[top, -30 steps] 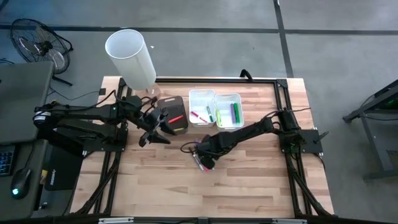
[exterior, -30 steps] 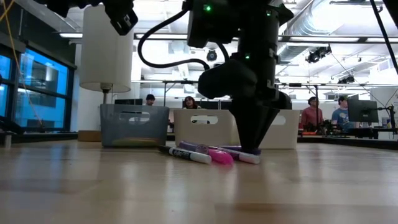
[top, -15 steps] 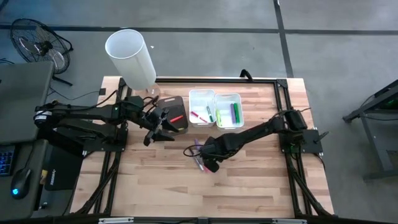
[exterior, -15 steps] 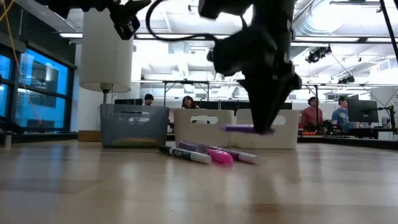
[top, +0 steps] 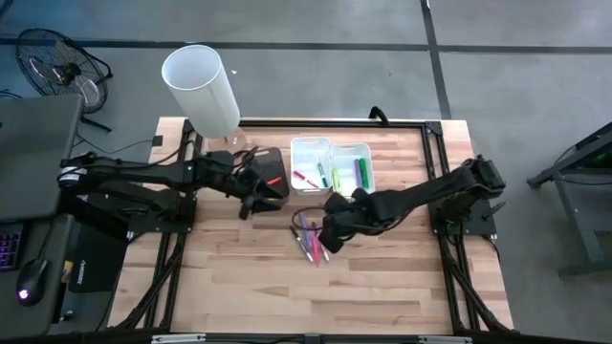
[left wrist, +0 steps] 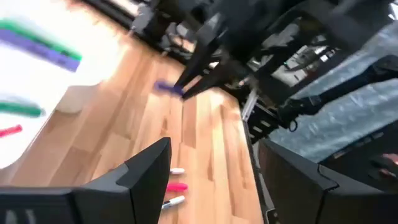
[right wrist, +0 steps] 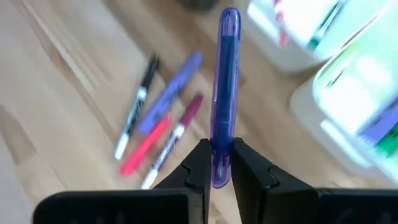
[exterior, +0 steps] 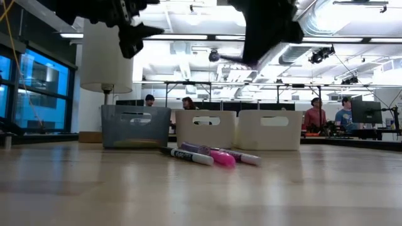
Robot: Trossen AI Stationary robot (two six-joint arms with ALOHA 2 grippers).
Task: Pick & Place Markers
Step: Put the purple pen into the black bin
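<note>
1. The right gripper [right wrist: 216, 177] has its jaws pinched on 1 purple marker [right wrist: 225, 87], held high above the surface, likely to clear a bin rim.
2. The remaining markers [top: 311, 237] lie loose on the surface below.
3. The left gripper [top: 251, 186] waits with jaws wide and empty over the dark bin [top: 273, 164], beside the white bins [top: 332, 143].

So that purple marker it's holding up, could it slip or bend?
Probably stiff: the purple marker stands straight out from the right end effector, pinched only at one end. Its smooth barrel might slip or pivot. Looks light. Set down, it could roll.
</note>
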